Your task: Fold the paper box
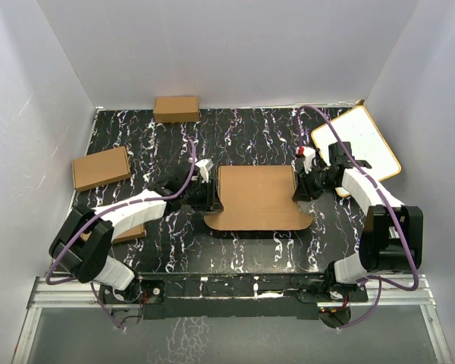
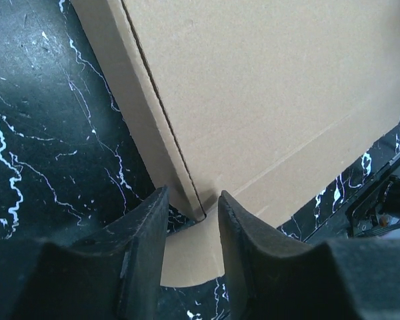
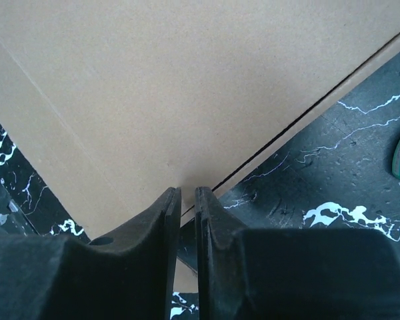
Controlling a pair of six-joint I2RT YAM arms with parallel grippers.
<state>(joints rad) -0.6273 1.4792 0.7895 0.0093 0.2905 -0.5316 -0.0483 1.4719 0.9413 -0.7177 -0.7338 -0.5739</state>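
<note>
Here the paper box (image 1: 258,199) sits with its lid down between both grippers: left gripper (image 2: 193,197) slightly parted astride its left edge, right gripper (image 3: 187,192) narrowly parted at its right edge.

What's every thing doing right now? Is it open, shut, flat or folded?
paper box: folded up, lid down, front flap still sticking out.
left gripper: open, astride the paper box's edge.
right gripper: slightly open at the paper box's edge.
small cardboard boxes: closed.
white board: lying flat.
</note>
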